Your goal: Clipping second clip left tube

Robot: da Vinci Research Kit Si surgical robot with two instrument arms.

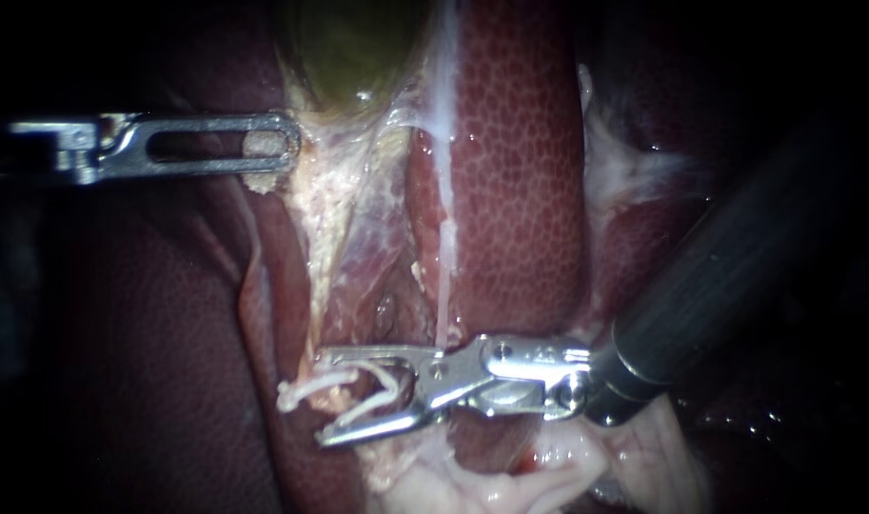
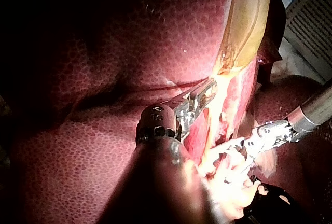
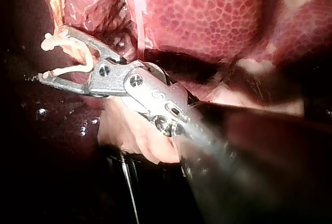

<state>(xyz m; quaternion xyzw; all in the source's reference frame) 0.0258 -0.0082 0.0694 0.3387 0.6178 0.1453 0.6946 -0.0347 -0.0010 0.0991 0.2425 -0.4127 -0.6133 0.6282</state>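
The right instrument [image 1: 320,398] is brought in over the lower part of the liver [image 1: 520,171] with its jaws spread wide. An open white clip [image 1: 310,385] is carried between them, one leg seated against each jaw. The jaws are aimed leftward, roughly at right angles to the pale tissue band [image 1: 348,219], whose long axis is laid from the gallbladder [image 1: 353,48] down to the clip mouth. The left tube cannot be singled out within that band. The band's upper edge is clamped by the left instrument [image 1: 284,152], well apart from the clip. The right instrument is judged the nearer.
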